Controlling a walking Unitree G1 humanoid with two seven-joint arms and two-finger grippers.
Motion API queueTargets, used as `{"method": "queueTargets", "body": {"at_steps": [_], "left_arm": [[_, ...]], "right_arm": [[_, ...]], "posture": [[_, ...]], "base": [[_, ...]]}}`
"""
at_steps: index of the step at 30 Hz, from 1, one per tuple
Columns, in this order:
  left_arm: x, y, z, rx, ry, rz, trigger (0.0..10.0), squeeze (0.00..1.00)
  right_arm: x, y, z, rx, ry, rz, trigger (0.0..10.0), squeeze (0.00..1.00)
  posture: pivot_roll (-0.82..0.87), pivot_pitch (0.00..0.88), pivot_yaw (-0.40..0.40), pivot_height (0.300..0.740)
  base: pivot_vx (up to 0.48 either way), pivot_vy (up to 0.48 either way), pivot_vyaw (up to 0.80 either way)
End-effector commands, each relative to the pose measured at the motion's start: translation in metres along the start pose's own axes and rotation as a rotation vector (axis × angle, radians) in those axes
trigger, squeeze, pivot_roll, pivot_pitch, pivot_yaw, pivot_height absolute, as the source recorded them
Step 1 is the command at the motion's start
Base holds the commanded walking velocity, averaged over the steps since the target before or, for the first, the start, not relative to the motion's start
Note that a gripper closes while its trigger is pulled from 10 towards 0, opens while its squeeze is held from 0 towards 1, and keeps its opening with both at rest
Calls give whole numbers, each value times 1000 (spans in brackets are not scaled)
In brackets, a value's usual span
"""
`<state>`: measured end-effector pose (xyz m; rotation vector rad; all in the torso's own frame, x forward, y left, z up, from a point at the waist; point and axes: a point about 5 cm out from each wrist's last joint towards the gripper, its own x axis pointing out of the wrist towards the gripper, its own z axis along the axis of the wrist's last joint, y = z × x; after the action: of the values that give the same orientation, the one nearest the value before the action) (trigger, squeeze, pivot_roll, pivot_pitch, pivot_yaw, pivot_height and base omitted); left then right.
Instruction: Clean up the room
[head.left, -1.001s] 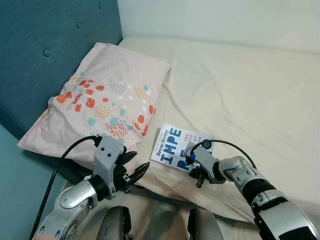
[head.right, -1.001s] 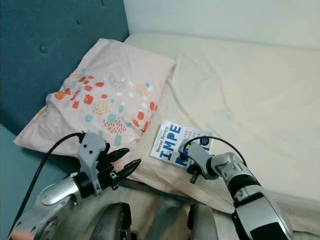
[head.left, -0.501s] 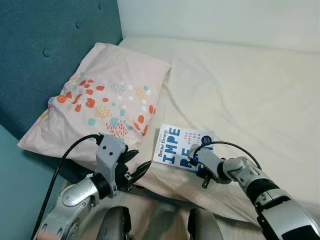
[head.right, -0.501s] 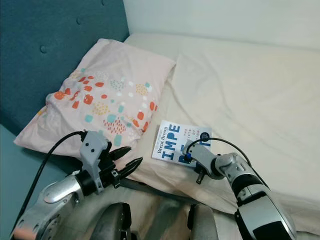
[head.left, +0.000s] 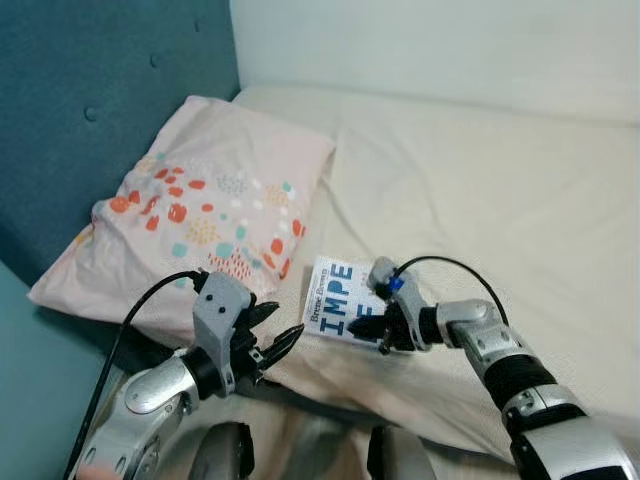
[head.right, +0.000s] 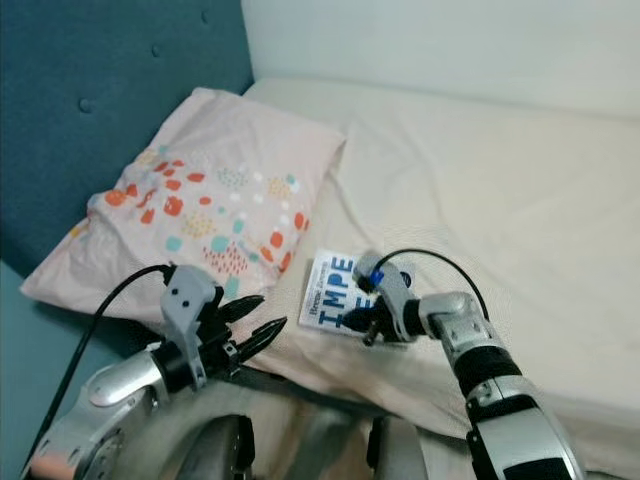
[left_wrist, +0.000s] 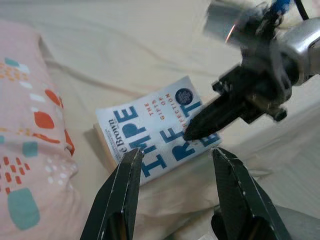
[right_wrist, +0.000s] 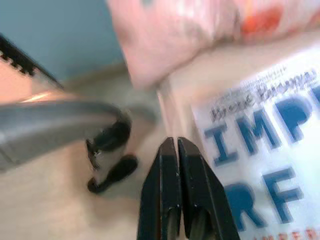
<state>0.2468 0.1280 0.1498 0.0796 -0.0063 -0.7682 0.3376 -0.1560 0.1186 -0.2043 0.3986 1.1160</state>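
On the cream-sheeted bed (head.left: 520, 190), head views show a white paperback with blue lettering (head.left: 335, 308) beside the pink spotted pillow (head.left: 200, 210), the right gripper (head.left: 366, 327) over it, while wrist views show its fingers pressed together and the left gripper (left_wrist: 175, 165) spread wide nearby.

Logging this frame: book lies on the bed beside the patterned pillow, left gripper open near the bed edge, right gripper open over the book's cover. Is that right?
Not quite. The right gripper is shut, its fingers pressed together over the book, as the right wrist view shows. The rest holds: book on the bed beside the pillow, left gripper open.
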Motion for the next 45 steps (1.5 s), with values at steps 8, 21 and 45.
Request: {"method": "queueTargets", "body": {"at_steps": [8, 21, 45], "left_arm": [[13, 15, -18, 18, 34, 162, 10000, 0], [34, 33, -37, 45, 80, 521, 10000, 0], [12, 51, -62, 83, 173, 656, 10000, 0]], "right_arm": [[4, -2, -5, 52, -280, -716, 10000, 0], [21, 48, -26, 74, -311, -936, 10000, 0], [7, 47, -37, 138, -286, -1058, 10000, 0]], "posture": [[-9, 0, -55, 606], [-28, 0, -52, 651], [-34, 0, -60, 740]], "base": [[0, 0, 0], [0, 0, 0], [0, 0, 0]]}}
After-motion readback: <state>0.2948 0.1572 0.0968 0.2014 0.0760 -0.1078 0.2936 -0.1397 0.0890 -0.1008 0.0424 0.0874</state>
